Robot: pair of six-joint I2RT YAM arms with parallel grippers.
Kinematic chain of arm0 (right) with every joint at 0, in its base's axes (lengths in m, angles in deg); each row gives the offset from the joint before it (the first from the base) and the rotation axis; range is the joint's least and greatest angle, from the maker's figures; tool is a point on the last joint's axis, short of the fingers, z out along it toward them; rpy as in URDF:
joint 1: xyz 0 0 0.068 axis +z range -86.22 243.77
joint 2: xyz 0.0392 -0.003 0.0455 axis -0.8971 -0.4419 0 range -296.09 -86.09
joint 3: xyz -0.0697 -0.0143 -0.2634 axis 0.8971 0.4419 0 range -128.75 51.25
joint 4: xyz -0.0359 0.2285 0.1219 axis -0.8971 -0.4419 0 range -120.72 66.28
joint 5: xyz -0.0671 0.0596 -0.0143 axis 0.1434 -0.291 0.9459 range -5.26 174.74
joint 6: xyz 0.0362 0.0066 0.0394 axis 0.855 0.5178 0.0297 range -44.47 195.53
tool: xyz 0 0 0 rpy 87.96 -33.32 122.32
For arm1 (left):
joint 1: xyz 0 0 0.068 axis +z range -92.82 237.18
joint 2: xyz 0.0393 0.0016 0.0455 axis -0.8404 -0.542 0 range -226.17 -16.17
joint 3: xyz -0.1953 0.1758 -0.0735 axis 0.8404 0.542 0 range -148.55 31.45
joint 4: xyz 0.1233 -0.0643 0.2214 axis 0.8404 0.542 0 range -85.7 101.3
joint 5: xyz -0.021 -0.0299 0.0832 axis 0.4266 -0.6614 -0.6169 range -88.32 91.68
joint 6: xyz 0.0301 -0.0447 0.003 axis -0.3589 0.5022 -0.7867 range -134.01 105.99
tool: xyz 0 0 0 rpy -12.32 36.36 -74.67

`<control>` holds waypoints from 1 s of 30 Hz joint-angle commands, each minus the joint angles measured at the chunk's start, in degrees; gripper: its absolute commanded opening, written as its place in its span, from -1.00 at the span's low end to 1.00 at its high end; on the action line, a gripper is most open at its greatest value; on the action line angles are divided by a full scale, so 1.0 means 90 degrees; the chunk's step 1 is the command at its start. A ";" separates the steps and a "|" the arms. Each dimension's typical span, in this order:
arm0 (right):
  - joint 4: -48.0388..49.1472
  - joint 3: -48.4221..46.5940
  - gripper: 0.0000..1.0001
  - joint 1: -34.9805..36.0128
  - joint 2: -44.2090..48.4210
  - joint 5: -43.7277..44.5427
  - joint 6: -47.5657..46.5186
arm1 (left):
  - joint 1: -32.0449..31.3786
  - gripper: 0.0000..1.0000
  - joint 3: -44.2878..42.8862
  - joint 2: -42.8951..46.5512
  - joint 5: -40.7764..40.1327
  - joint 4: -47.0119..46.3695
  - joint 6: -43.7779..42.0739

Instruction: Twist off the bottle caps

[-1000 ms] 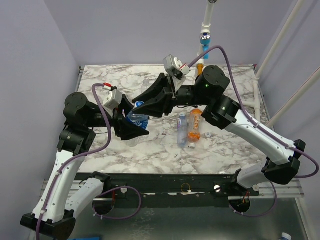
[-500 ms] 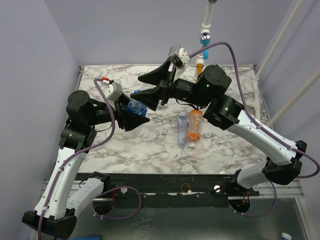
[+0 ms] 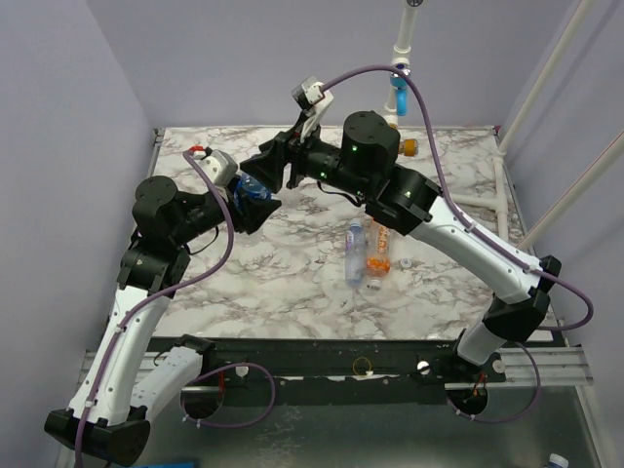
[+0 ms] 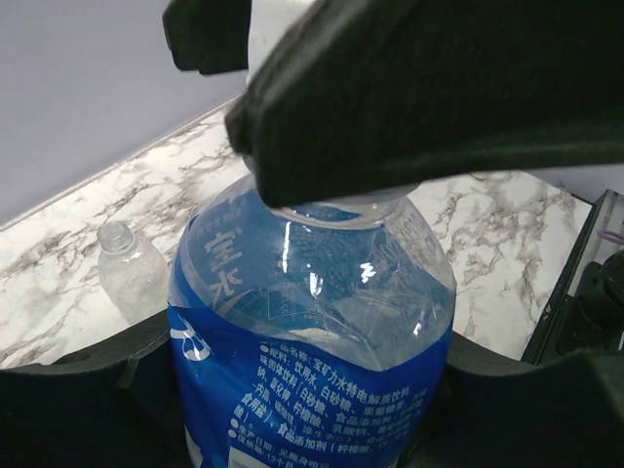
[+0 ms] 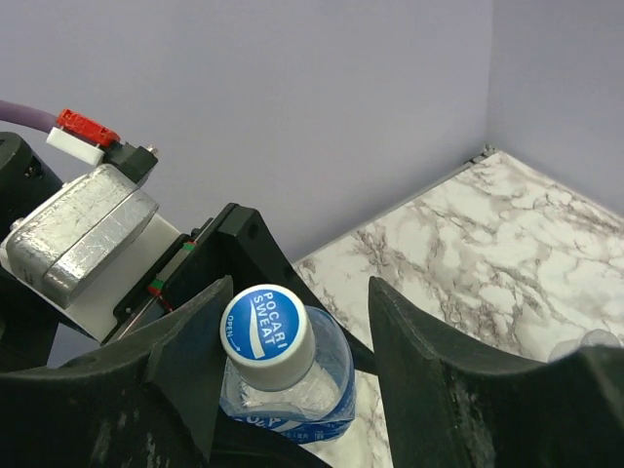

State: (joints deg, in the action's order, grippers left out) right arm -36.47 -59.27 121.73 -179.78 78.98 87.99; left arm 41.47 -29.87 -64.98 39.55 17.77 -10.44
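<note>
Left arm: rising from its base at the near-left corner, elbow bent high, forearm reaching inward over the left half of the marble tabletop.
Left fingers: clamping the body of a Pocari Sweat bottle and holding it off the marble, its neck pointing at the right arm's wrist.
Right arm: stretching from the near-right corner across the tabletop to the left rear, its wrist lining up with the bottle's neck.
Right fingers: released, straddling the blue-and-white cap; one finger is sitting just beside it and a gap is showing at the other.
Cap: sitting on the neck of the held bottle.
Edges: the two wrists are meeting near the rear left of the tabletop, with the purple wall close behind; a white pipe is standing at the rear right.
Open room: bare marble is lying below the held bottle and toward the near edge.
Containers: a slim light-blue-labelled bottle and an orange bottle are lying side by side right of centre, with two loose white caps near them; a clear bottle is showing an open neck beyond the held one.
</note>
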 commanded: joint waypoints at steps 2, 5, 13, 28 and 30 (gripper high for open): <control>-0.0122 -0.0186 0.07 0.0026 -0.0047 0.0046 0.0142 | 0.0026 -0.94 0.0096 0.0033 -0.0288 0.0046 -0.0105; -0.0017 -0.0112 -0.23 0.0026 -0.0035 -0.0002 0.0179 | 0.0025 -0.94 0.0107 0.0040 -0.0281 0.0045 -0.0094; 0.0460 0.0327 -0.88 0.0027 0.0231 -0.0298 0.0212 | 0.0026 -0.94 0.0107 0.0121 0.0058 0.0049 0.0074; 0.2055 0.1595 -0.99 0.0021 0.1070 -0.6054 -0.0258 | 0.0026 -0.96 -0.0247 -0.0153 0.4254 0.0007 0.2093; 0.1933 0.1526 -0.99 0.0018 0.1003 -0.6128 -0.0272 | 0.0026 -0.97 -0.0247 -0.0173 0.4209 -0.0003 0.2093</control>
State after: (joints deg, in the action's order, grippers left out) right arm -19.43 -44.16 120.11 -170.08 41.52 86.09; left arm 41.23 -31.66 -64.94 74.89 16.16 2.54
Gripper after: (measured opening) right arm 0.330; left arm 0.585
